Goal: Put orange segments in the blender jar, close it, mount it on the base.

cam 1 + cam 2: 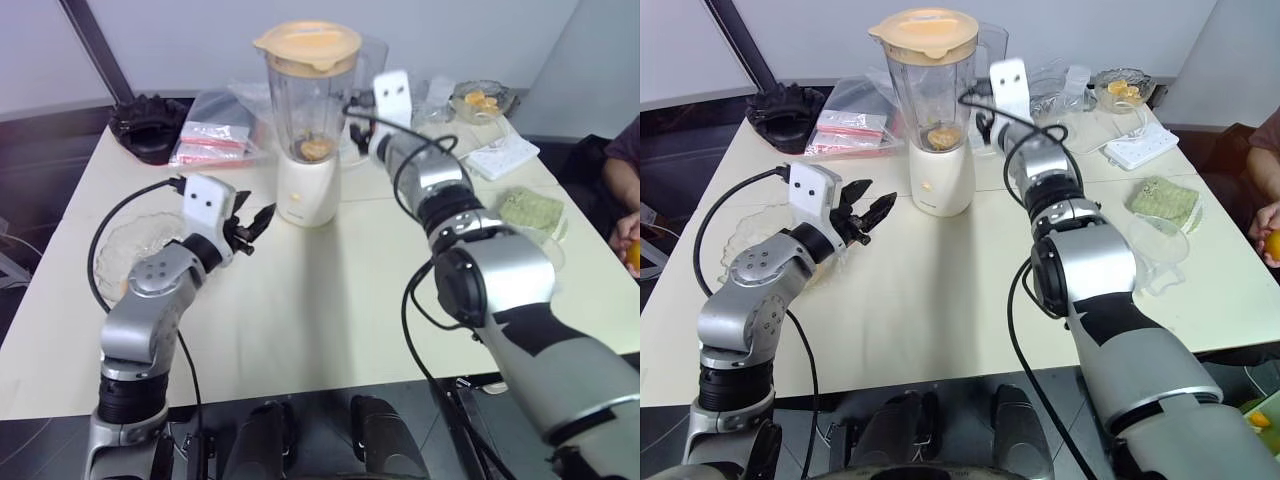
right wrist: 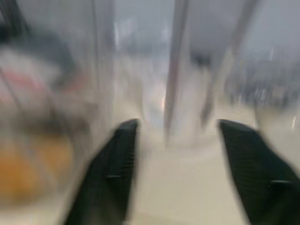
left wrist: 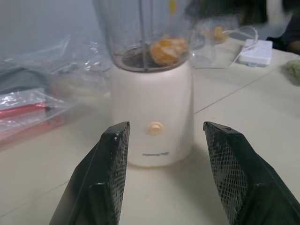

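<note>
Blender jar capped and seated on the base, both grippers spread and empty beside it.

The blender jar [image 1: 308, 100] stands upright on the base [image 1: 306, 190] near the table's [image 1: 330, 300] far middle, peach lid [image 1: 307, 44] on top and orange segments [image 3: 168, 49] at its bottom, so the task looks all but finished. The right gripper [image 2: 178, 154], nearer, sits just beside the jar's handle at the jar's 3 o'clock, fingers apart with nothing between them. The left gripper [image 3: 165, 164], fingers apart and empty, faces the base from its 8 o'clock, a gap between. Bare tabletop toward 6 o'clock gives both arms room to draw back; bags [image 1: 215, 140] at 10 o'clock crowd the far side.
</note>
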### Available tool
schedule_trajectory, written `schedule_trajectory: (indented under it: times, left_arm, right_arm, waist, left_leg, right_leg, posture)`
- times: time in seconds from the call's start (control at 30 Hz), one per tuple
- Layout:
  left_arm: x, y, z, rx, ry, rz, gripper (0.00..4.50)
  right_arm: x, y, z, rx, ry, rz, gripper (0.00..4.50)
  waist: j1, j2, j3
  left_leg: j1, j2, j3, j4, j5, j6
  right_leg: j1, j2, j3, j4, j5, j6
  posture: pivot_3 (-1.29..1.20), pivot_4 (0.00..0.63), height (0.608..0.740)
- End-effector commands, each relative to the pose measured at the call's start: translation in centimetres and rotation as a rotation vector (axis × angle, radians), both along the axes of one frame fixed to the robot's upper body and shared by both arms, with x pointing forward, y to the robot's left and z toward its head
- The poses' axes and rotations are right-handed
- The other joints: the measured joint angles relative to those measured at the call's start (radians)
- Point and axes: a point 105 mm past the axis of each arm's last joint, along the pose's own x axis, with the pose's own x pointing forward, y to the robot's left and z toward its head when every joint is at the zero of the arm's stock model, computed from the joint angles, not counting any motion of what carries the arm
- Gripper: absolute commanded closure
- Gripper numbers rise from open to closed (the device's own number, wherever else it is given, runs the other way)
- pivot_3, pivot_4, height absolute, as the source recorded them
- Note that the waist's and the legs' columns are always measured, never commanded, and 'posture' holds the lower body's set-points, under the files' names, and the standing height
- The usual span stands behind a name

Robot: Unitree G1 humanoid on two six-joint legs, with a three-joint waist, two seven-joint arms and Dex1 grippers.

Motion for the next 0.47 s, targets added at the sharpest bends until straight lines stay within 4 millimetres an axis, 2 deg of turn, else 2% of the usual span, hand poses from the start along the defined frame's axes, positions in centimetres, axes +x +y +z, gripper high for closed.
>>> schedule_trajectory:
  times: [0.03,0.23,0.27,0.33,0.47]
  left_arm:
    - [0.0,-0.6,0.9,-0.005,-0.041,-0.03,1.89]
    - [-0.2,-1.3,0.1,-0.02,-0.017,-0.057,1.89]
    - [-0.4,-1.6,-0.4,-0.019,-0.001,-0.073,1.89]
    - [-0.8,-2.1,-1.3,-0.015,0.031,-0.104,1.89]
    - [-1.3,-2.7,-2.9,-0.024,0.106,-0.153,1.89]
  right_arm:
    - [0.2,-0.7,2.6,-0.055,-0.1,-0.012,0.03]
    - [-0.1,-2.4,0.6,-0.088,-0.111,-0.023,0.03]
    - [-0.7,-2.7,-0.3,-0.088,-0.122,-0.006,0.03]
    - [-3.0,-2.6,-1.6,-0.065,-0.164,0.049,0.03]
    - [-9.2,-2.0,-2.9,-0.038,-0.253,0.153,0.03]
  waist:
    - [0.0,0.001,0.0]
    - [0.0,0.001,0.0]
    - [0.0,0.0,0.0]
    - [0.006,0.0,0.0]
    - [0.009,0.0,0.0]
  left_leg:
    - [0.0,0.0,0.0,0.0,0.0,0.0]
    - [0.0,0.0,0.0,0.0,0.0,0.0]
    - [0.0,0.0,0.0,0.0,0.0,0.0]
    - [0.0,0.0,-0.002,0.0,0.0,0.0]
    - [-0.003,0.0,-0.002,0.0,0.0,0.0]
  right_leg:
    - [-0.001,0.0,0.0,0.0,0.0,0.001]
    - [-0.001,0.001,0.0,0.0,0.001,0.002]
    - [-0.001,0.001,0.0,0.0,0.001,0.002]
    - [0.001,0.001,-0.001,0.0,0.001,0.002]
    - [-0.001,0.001,-0.001,0.0,0.002,0.003]
  posture:
    - [0.0,0.15,0.74]
    - [0.0,0.15,0.74]
    - [0.0,0.15,0.74]
    - [0.0,0.15,0.74]
    - [0.0,0.15,0.74]
